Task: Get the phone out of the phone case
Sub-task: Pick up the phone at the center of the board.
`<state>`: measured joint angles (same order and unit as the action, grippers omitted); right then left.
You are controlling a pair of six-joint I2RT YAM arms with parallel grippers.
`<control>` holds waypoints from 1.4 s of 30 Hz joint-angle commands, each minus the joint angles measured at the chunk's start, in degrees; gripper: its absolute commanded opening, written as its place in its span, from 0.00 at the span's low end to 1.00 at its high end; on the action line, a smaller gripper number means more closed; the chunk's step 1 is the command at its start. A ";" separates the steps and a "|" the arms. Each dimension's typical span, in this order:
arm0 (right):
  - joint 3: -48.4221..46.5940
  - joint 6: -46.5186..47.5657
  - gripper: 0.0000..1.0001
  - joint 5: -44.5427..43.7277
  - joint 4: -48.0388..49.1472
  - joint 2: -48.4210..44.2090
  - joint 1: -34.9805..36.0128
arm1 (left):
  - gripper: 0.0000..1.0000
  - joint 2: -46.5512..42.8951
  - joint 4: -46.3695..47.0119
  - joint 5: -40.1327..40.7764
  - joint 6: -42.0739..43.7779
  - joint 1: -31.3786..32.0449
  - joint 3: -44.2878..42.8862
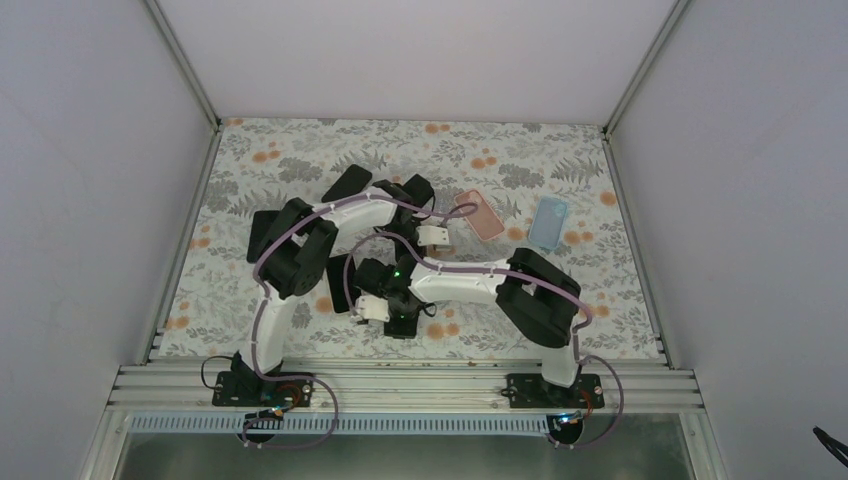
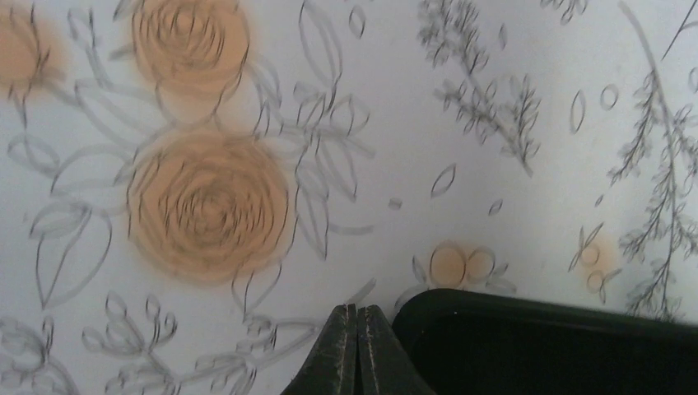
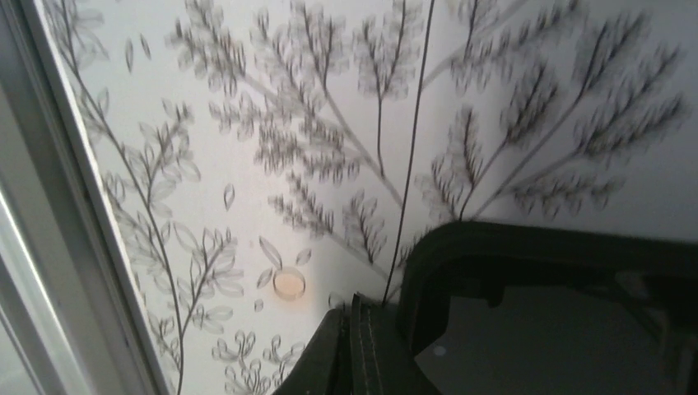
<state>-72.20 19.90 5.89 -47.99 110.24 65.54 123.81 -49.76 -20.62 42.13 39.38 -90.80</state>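
A pink phone case (image 1: pixel 478 213) lies flat on the flowered table (image 1: pixel 300 165), right of centre towards the back. At this distance the phone cannot be told apart from the case. My left gripper (image 1: pixel 392 243) hangs folded over the table's middle, a short way left of the case. In the left wrist view the left gripper (image 2: pixel 357 317) is shut with nothing between its fingers. My right gripper (image 1: pixel 398 322) points down near the front edge, and in the right wrist view the right gripper (image 3: pixel 352 317) is also shut and empty. Neither wrist view shows the case.
A pale blue phone-shaped slab (image 1: pixel 549 222) lies just right of the pink case. Metal rails (image 1: pixel 400 380) run along the table's front, and white walls close in the other three sides. A black phone or phone case sits right beside the left fingers.
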 commanded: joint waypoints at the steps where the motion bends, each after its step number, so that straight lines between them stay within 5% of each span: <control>1: -3.59 0.60 0.04 -5.85 4.94 2.20 -0.14 | 0.02 5.18 -5.96 -2.66 1.96 1.69 -0.65; 15: -10.83 -0.70 0.04 -15.29 9.59 11.04 -4.99 | 0.02 10.48 -13.60 -8.92 3.22 5.08 -12.38; 28: -6.97 2.34 0.04 -12.49 11.16 5.05 -5.59 | 0.03 9.13 -15.31 -8.77 4.30 4.77 -17.54; 29: -6.90 2.53 0.04 -11.62 10.51 4.12 -5.39 | 0.07 8.90 -15.75 -8.45 4.43 4.63 -18.47; 30: -6.74 2.62 0.04 -11.03 10.07 3.36 -5.15 | 0.35 8.43 -16.06 -8.36 4.34 4.31 -19.53; 31: -6.59 2.79 0.07 -10.42 9.71 2.52 -4.77 | 0.62 8.07 -16.51 -8.48 4.30 3.97 -20.99; 33: -6.42 3.32 0.40 -9.15 8.74 1.08 -3.92 | 0.97 7.47 -17.90 -8.84 4.23 3.12 -24.23; 35: -5.73 3.98 0.83 -9.44 8.14 -0.51 -2.65 | 1.00 6.89 -19.39 -8.32 4.15 2.44 -28.32; 36: -4.88 4.57 0.97 -9.97 7.95 -1.53 -1.83 | 1.00 6.53 -19.90 -7.96 3.88 1.93 -30.46; 42: 1.34 12.00 1.00 -4.95 8.99 -12.12 -1.46 | 1.00 2.45 -20.50 -7.24 2.15 -4.93 -38.84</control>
<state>-74.04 25.67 -2.55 -38.70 105.41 63.55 132.18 -68.45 -28.51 45.36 39.16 -125.19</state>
